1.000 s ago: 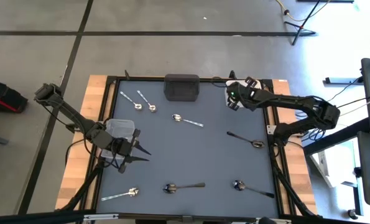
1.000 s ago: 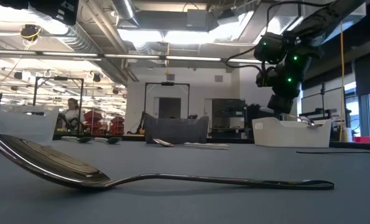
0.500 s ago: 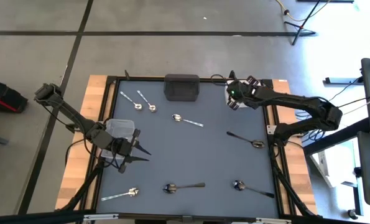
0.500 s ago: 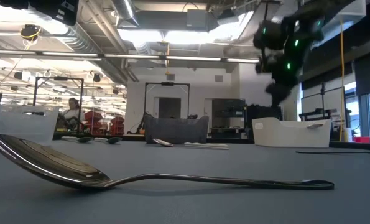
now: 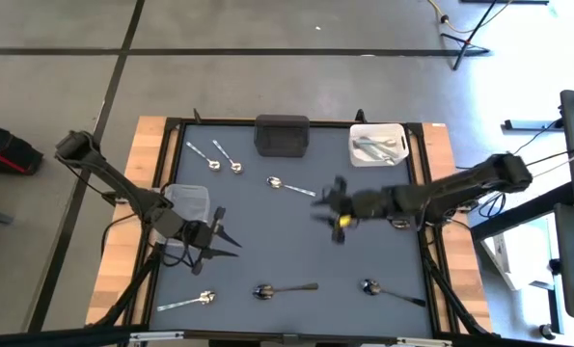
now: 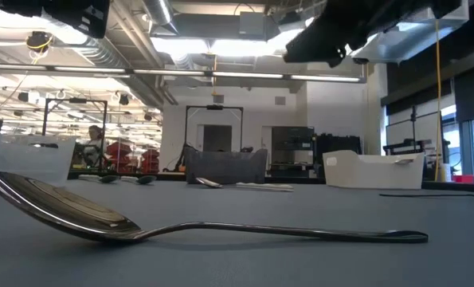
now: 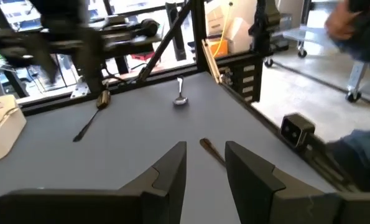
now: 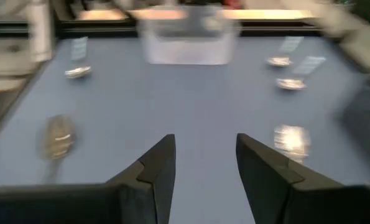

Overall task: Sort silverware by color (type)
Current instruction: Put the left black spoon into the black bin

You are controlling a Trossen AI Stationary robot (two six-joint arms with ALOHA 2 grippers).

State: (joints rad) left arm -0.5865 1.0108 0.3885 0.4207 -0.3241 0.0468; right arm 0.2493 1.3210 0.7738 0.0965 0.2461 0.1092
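Three bins (image 5: 282,134) around scattered silverware (image 5: 291,187)

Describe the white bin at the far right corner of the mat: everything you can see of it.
The white bin is a small rectangular open-topped tub, plastic by its look, with slightly flared walls. It sits upright and flat on the grey mat at the far right corner, close to the black frame. From above, a few shiny silver utensils lie inside it. Nothing grips it; the right gripper is out over the mat's middle, well clear of it.
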